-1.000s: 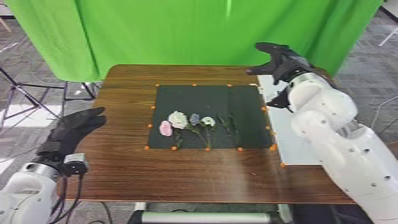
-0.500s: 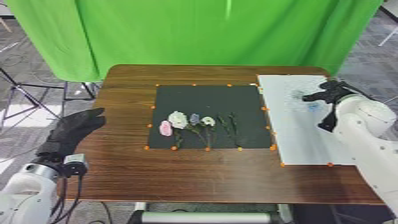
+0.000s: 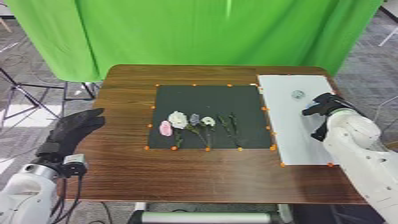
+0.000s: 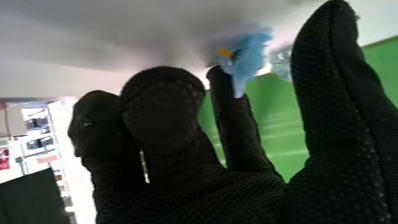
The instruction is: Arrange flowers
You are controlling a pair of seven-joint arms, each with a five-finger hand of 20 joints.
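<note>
In the head view, my right hand [image 3: 330, 104] is over the right part of the white board [image 3: 282, 117], with the blue flower [image 3: 311, 105] at its fingertips. A pale grey-green flower [image 3: 298, 94] lies just beyond. In the right wrist view, the blue flower [image 4: 250, 54] is beside the fingertips of my open right hand [image 4: 191, 187], not gripped, and the pale flower [image 4: 281, 62] is behind it. On the dark mat [image 3: 191, 95] lie a pink flower [image 3: 166, 128], white flower [image 3: 178, 119], purple flower [image 3: 195, 119] and smaller white flower [image 3: 208, 121]. My left hand [image 3: 78, 127] is open at the table's left edge.
Green stems [image 3: 230, 127] lie on the mat to the right of the small white flower. Orange markers line the mat's edges. The brown table [image 3: 195, 175] surrounds mat and board, and a green curtain [image 3: 213, 35] hangs behind it.
My right hand has come from the table's far right corner toward the near side, lower over the white board, uncovering the pale flower. The left hand has kept still.
</note>
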